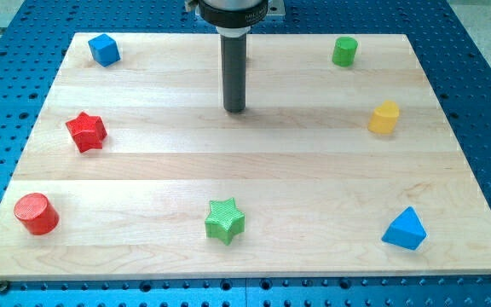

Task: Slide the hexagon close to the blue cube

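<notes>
Camera view shows my tip (234,109) resting on the wooden bench (245,162), in the upper middle of the board, with no block touching it. No claw is fitted here, only the straight dark rod, so nothing spreads or pinches. The yellow heart (384,118) stands near the view's right edge, well apart from my tip and at roughly its height in the view. The blue cube (104,49) sits in the view's top-left corner, across the whole board from the heart. A green cylinder (344,51) is at the top right, above the heart. A red star (85,131) lies at the left, below the cube, and a red cylinder (37,213) sits in the bottom-left corner. A green star (224,220) is at the bottom middle, and a blue triangular block (405,229) at the bottom right.
</notes>
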You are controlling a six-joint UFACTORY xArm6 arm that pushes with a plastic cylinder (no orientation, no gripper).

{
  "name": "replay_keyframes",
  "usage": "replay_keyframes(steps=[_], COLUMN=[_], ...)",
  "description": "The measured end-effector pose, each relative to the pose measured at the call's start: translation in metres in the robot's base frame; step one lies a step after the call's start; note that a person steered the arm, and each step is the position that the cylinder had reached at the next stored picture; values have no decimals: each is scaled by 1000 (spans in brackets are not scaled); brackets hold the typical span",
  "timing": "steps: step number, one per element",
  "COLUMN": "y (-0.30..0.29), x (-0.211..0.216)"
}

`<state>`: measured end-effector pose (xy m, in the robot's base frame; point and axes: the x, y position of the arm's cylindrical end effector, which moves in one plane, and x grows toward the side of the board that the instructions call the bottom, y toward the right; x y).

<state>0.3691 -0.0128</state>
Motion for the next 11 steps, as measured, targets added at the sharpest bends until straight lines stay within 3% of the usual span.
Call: replay_keyframes(steps=[1,2,3,5,6,7,8,9,11], y=[2,41,39,-64,-23,16,-45,-139,-244], x=[-57,-102,-121,-108,-117,-163,-167,-115,-103])
